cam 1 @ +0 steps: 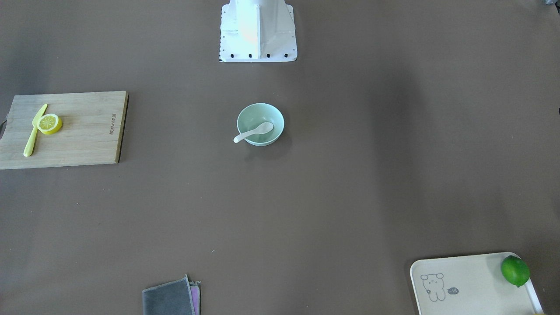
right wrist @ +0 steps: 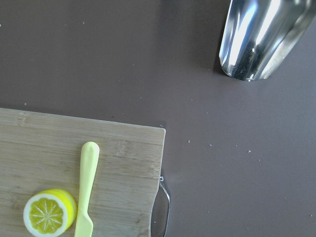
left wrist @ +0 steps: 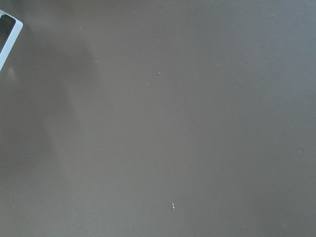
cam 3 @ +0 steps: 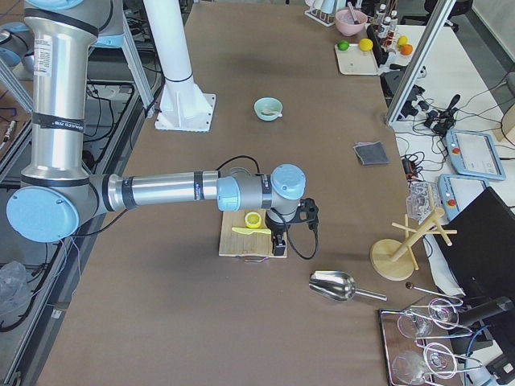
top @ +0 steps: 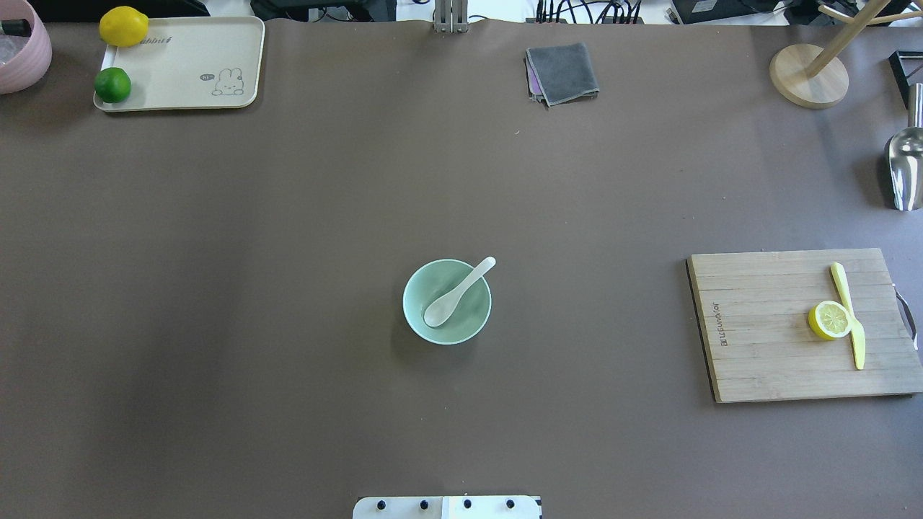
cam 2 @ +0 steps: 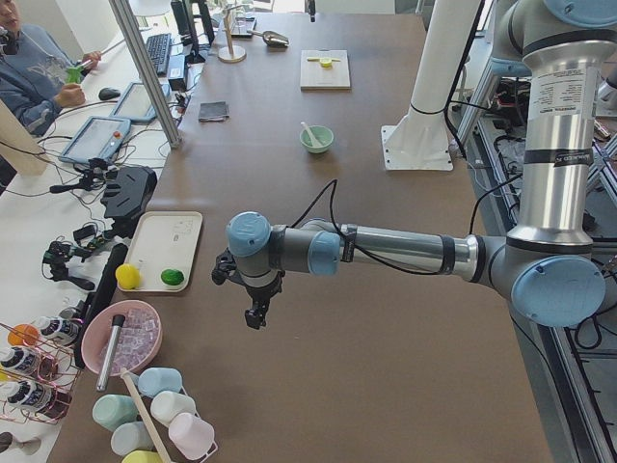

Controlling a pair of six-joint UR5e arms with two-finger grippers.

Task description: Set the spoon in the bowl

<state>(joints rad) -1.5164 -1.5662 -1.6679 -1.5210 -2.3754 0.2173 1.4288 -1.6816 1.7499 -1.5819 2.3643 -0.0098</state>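
The white spoon (cam 1: 253, 132) lies in the mint-green bowl (cam 1: 259, 112) at the table's middle, scoop inside and handle resting over the rim. Both also show in the overhead view, the spoon (top: 458, 292) in the bowl (top: 470, 318). The bowl is small and far in the left side view (cam 2: 316, 142) and the right side view (cam 3: 268, 108). My left gripper (cam 2: 253, 313) hangs above the table's left end, far from the bowl. My right gripper (cam 3: 279, 244) hangs over the cutting board's end. I cannot tell whether either is open or shut.
A wooden cutting board (top: 764, 324) with a lemon half (top: 829, 319) and yellow knife (top: 849, 313) lies on my right. A cream tray (top: 187, 65) holds a lime and a lemon. A grey cloth (top: 562, 72), a metal scoop (right wrist: 261, 34) and a wooden stand (top: 807, 76) are at the edges.
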